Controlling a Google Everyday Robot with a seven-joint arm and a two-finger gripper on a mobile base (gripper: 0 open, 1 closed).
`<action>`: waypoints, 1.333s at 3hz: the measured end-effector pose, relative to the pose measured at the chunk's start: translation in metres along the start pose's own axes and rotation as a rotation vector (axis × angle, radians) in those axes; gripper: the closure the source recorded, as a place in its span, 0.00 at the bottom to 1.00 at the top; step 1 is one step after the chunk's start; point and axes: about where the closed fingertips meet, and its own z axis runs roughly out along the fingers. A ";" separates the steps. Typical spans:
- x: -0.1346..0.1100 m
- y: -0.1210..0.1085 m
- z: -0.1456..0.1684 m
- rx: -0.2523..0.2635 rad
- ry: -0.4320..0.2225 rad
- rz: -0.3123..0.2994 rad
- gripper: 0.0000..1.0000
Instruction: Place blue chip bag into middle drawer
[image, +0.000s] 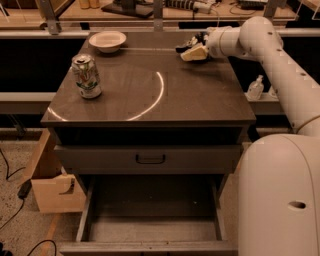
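I note the gripper (193, 51), cream-tipped on a white arm (280, 65), at the dark grey countertop's (190, 95) one o'clock, against the dark blue chip bag (183, 47). The soda can (86, 76) at nine o'clock is silver-green. The bowl (107, 40) is off-white, the middle drawer (150, 222) plain grey, and the handle (150, 159) black.
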 end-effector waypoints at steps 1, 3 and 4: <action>-0.004 0.003 0.004 -0.031 -0.008 -0.027 0.48; -0.033 -0.018 -0.066 -0.041 -0.043 -0.082 0.94; -0.049 -0.024 -0.139 -0.012 -0.054 -0.063 1.00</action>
